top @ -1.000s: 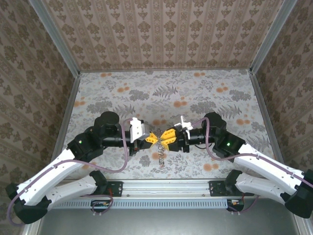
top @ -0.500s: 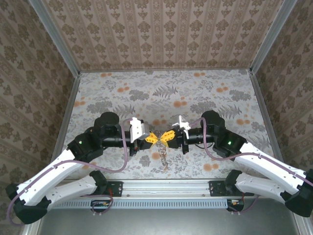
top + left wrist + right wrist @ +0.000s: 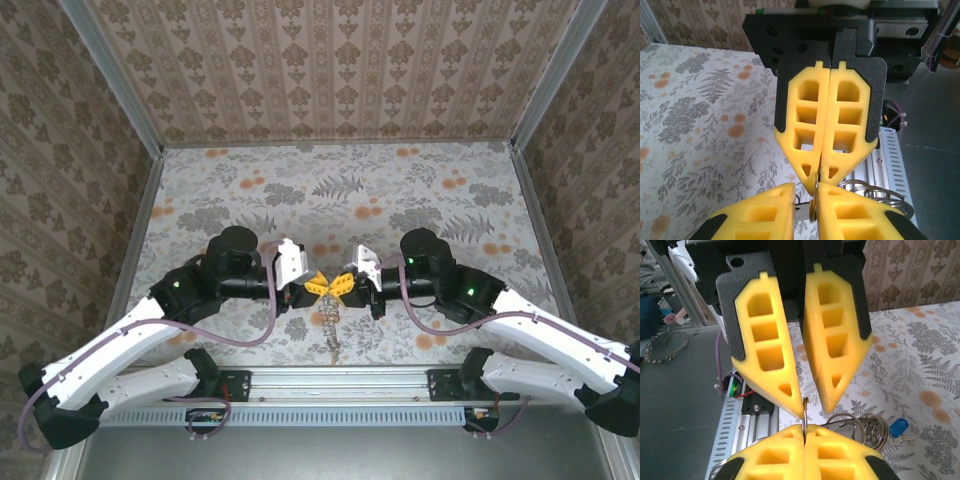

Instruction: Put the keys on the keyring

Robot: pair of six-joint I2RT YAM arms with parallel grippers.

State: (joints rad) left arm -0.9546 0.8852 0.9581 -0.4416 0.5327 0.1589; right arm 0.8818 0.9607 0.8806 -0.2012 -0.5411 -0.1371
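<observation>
The right gripper (image 3: 804, 431) is clamped on a thin ring of the keyring (image 3: 331, 322), its fingers pressed flat together. Facing it tip to tip, the left gripper (image 3: 811, 407) stands slightly parted about that ring; a second ago it was closed. Both wrists have drawn inward since then. From above, the rest of the keyring trails toward 6 o'clock. The blue-headed key (image 3: 898, 428) hangs in the air with the keyring, at 3 o'clock from the pinch in the right wrist view.

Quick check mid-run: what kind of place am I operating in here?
Probably a staged robot test booth: wallpapered wall panels on three sides, a floral-covered table, and an aluminium rail along the near edge.
</observation>
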